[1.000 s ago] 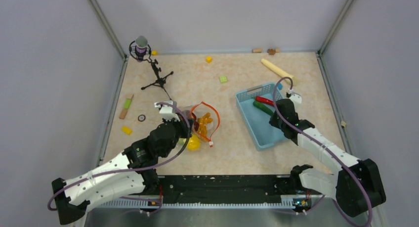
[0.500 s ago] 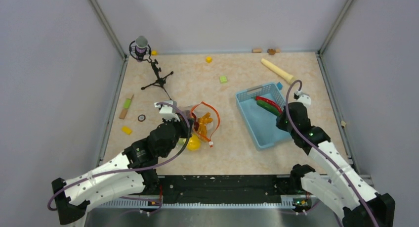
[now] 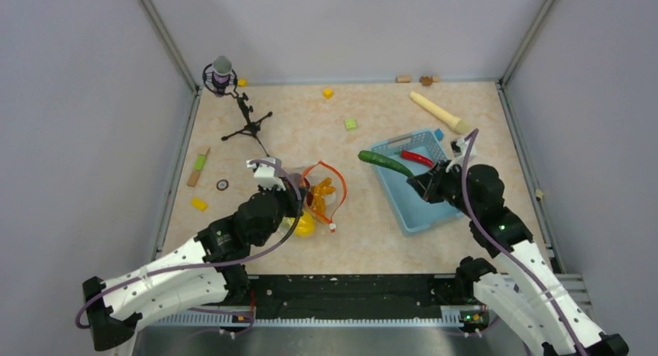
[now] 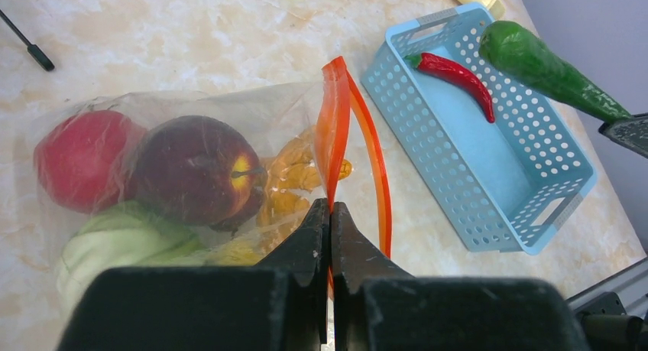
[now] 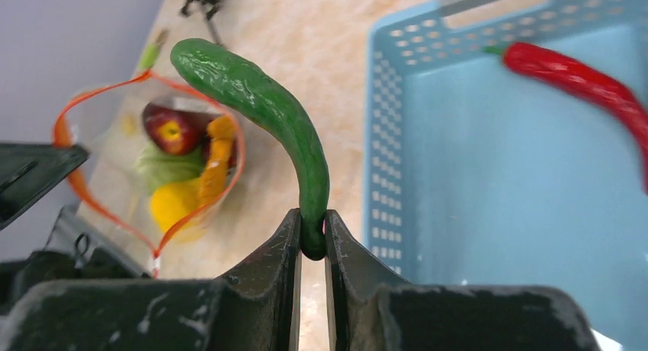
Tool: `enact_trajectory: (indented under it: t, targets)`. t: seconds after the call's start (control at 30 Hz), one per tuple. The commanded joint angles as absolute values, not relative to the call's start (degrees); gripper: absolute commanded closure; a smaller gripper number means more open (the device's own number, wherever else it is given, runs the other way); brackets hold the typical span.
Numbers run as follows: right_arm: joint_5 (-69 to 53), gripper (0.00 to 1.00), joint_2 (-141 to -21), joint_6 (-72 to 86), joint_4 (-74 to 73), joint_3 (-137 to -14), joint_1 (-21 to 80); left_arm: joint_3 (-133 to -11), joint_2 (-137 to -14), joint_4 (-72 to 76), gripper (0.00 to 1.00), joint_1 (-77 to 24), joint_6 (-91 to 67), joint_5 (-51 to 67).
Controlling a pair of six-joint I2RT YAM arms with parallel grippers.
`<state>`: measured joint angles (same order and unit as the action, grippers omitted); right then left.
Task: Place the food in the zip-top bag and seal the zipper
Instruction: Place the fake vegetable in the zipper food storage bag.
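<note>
Green veg (image 5: 264, 102), pinched only at its tip in our right gripper (image 5: 312, 236) by the basket (image 3: 411, 209), could swivel & miss the zip-top bag (image 4: 229, 106) on the desk (image 3: 310, 131), whose zipper (image 4: 334, 114) our left gripper (image 4: 330, 217) pinches.

High rear overview, two close wrist views; bag (image 3: 316, 191), basket (image 3: 407, 206) in all

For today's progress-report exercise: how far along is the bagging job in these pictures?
Done: several pieces, including a red tomato and a dark red fruit, lie inside the zip-top bag. In hand: the left gripper pinches the zipper, holding the mouth open; the right gripper holds a green vegetable by one end. Left: bag that, the red chili in the blue basket, then seal.
</note>
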<state>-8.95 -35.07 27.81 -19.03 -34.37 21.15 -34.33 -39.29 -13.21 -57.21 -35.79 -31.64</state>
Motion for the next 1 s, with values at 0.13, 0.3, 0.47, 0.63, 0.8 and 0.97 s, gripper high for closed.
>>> enact_trajectory:
  t: [0.13, 0.3, 0.47, 0.63, 0.8, 0.97]
  targets:
    - [-11.33, 1.00, -47.08, 23.55, -10.98, -39.18, 37.76, -34.54, -38.58, -10.19, 1.00, -57.47, -34.89, -30.78]
    - [-4.33, 1.00, -55.29, 24.18, -7.60, -42.79, 44.94, -34.55, -38.08, -10.37, 1.00, -57.44, -34.89, -30.49]
    - [10.63, 1.00, -61.83, 27.06, -4.60, -46.08, 50.96, -34.50, -38.25, -9.94, 1.00, -57.44, -34.58, -29.59]
    - [20.50, 1.00, -68.11, 28.21, -0.63, -48.86, 55.83, -34.70, -38.97, -9.62, 1.00, -57.48, -34.17, -28.07]
    - [26.17, 1.00, -75.36, 29.51, 2.89, -52.90, 59.50, -34.64, -38.92, -8.64, 1.00, -57.45, -33.11, -24.78]
    - [29.96, 1.00, -80.12, 29.31, 6.42, -56.37, 62.97, -34.71, -39.42, -7.66, 1.00, -57.48, -32.21, -21.09]
